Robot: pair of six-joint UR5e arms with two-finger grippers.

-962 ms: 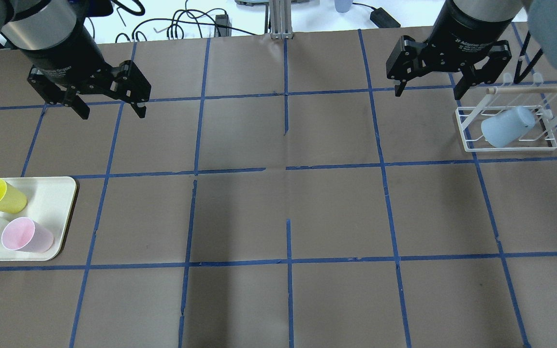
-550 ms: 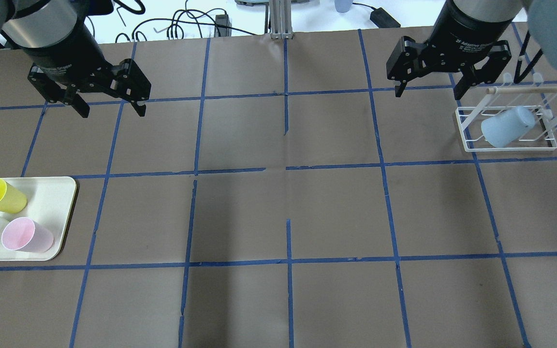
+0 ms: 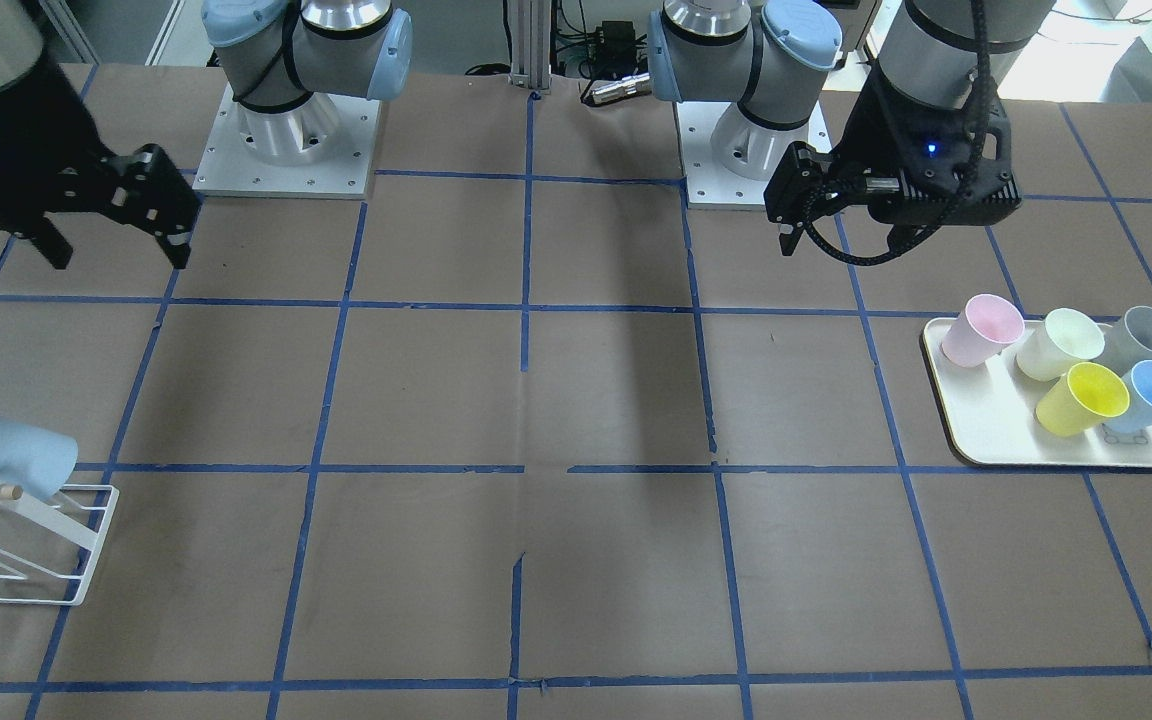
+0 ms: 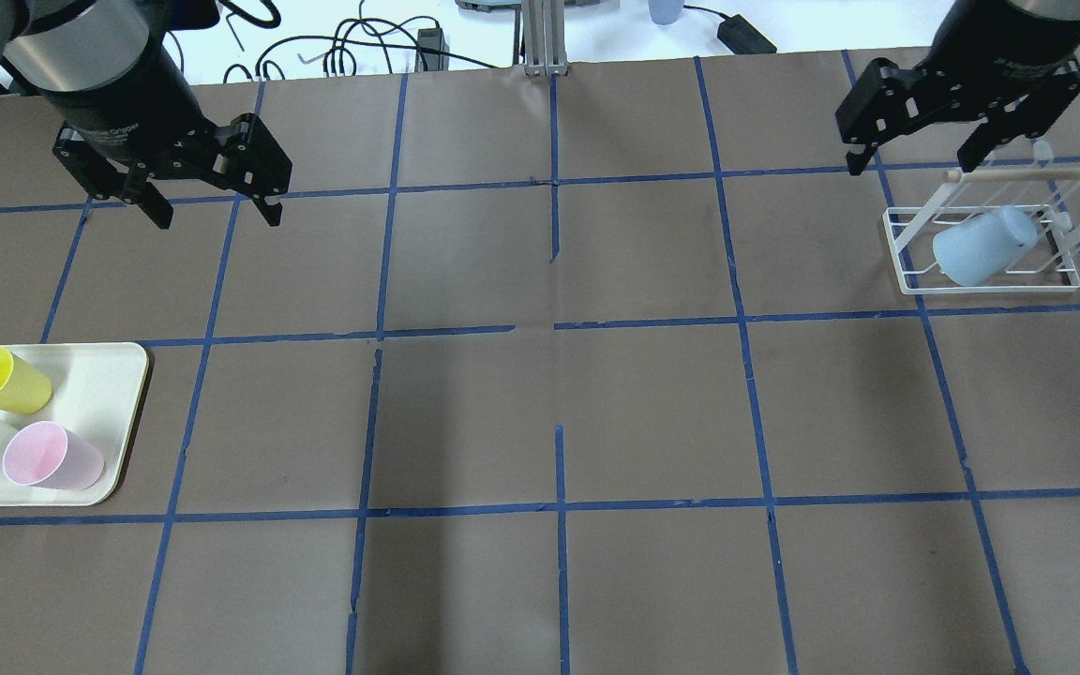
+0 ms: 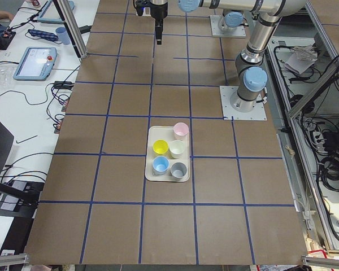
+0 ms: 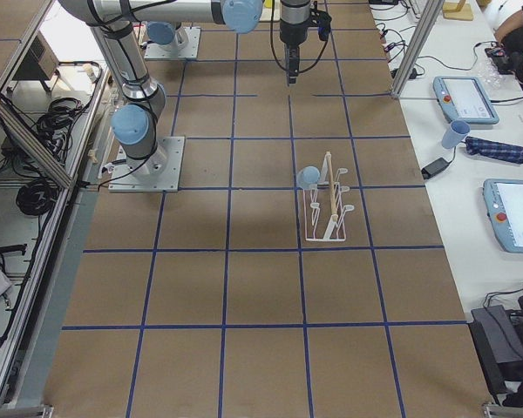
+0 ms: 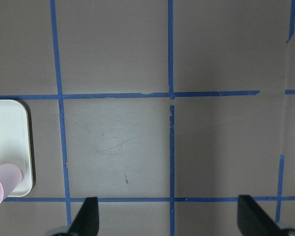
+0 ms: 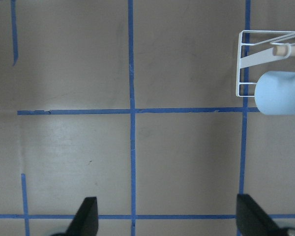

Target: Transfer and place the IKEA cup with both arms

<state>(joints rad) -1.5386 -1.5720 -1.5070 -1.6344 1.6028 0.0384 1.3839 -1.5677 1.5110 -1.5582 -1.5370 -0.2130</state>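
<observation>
The pale powder-blue IKEA cup (image 4: 982, 247) lies tilted on a peg of the white wire rack (image 4: 990, 286) at the table's right; it also shows in the front view (image 3: 11, 455) and the right wrist view (image 8: 280, 93). My right gripper (image 4: 912, 161) is open and empty, hovering beyond the rack's far left corner, apart from the cup. My left gripper (image 4: 219, 217) is open and empty above bare table at the far left, well beyond the tray. Its open fingers (image 7: 86, 219) show in the left wrist view.
A cream tray (image 3: 976, 430) on the table's left holds a pink cup (image 3: 981, 328), a pale green cup (image 3: 1058, 343), a grey cup (image 3: 1141, 335), a yellow cup (image 3: 1081, 397) and a sky-blue cup (image 3: 1151, 393). Blue tape lines grid the brown table. Cables lie past the far edge.
My right gripper has moved to the right and toward the far edge, still open. The left gripper, the cup and the tray have not moved.
</observation>
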